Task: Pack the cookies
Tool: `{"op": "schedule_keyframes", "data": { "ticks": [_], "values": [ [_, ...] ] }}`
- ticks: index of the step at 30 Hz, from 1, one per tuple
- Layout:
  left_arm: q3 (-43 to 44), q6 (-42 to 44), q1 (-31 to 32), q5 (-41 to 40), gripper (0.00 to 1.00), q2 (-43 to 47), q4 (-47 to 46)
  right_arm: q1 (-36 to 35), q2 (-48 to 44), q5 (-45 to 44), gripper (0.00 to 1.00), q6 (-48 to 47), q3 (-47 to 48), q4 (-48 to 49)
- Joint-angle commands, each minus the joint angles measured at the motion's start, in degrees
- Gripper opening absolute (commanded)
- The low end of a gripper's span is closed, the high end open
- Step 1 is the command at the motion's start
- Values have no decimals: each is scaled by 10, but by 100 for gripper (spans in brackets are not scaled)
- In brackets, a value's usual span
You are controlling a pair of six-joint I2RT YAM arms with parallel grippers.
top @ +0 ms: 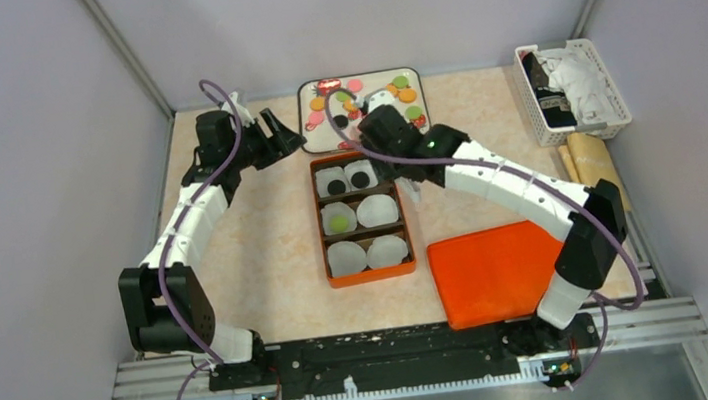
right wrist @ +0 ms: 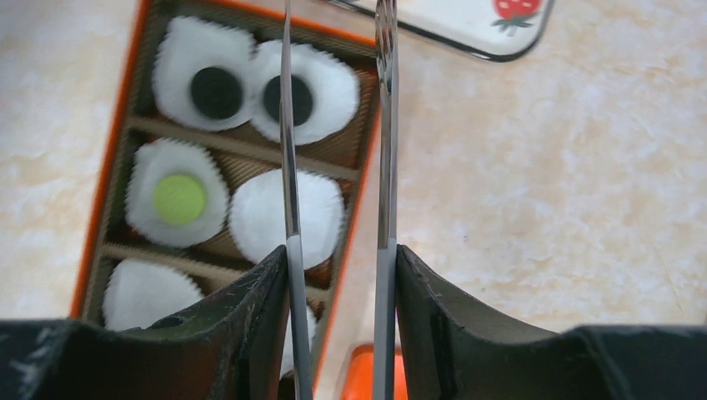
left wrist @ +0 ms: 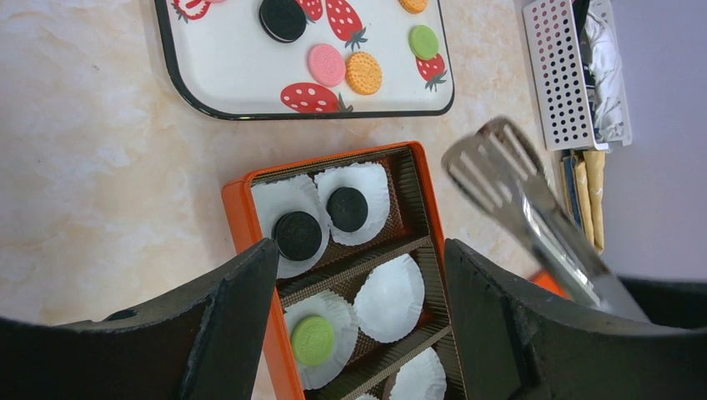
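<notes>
Cookies (top: 406,95) in black, green, orange and pink lie on the strawberry-print tray (top: 304,115) at the back. The orange box (top: 322,234) holds white paper cups; two black cookies (left wrist: 298,235) (left wrist: 347,208) sit in its far row and a green cookie (left wrist: 313,340) in the middle row. My right gripper (right wrist: 340,267) is shut on metal tongs (right wrist: 288,125), whose arms stand apart and reach past the box's right rim toward the tray. Nothing shows between the tongs' arms; their tips are out of the right wrist view. My left gripper (left wrist: 360,275) hangs open to the left of the box's far left corner, holding nothing.
An orange lid (top: 494,273) lies right of the box near the front. A white slotted basket (top: 571,90) with cloths stands at the back right, tan rolls (top: 592,161) beside it. Walls close in the left, back and right sides.
</notes>
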State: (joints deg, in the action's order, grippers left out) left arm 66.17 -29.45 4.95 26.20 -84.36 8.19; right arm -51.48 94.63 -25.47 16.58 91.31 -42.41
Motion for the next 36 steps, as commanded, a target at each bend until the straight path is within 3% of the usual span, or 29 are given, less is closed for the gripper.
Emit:
{"op": "schedule_keyframes", "data": {
  "ticks": [1,12,20,36],
  "values": [
    [-1,-3,-2,12,79,13,-18,81,20,-6,44,-6,22,45],
    [3,3,-2,8,79,5,-17,172,153,18,43,-12,88,60],
    [6,2,-2,10,79,-4,-19,235,194,41,41,4,82,62],
    [4,4,-2,7,79,-3,-18,251,294,59,43,-2,182,39]
  ]
}}
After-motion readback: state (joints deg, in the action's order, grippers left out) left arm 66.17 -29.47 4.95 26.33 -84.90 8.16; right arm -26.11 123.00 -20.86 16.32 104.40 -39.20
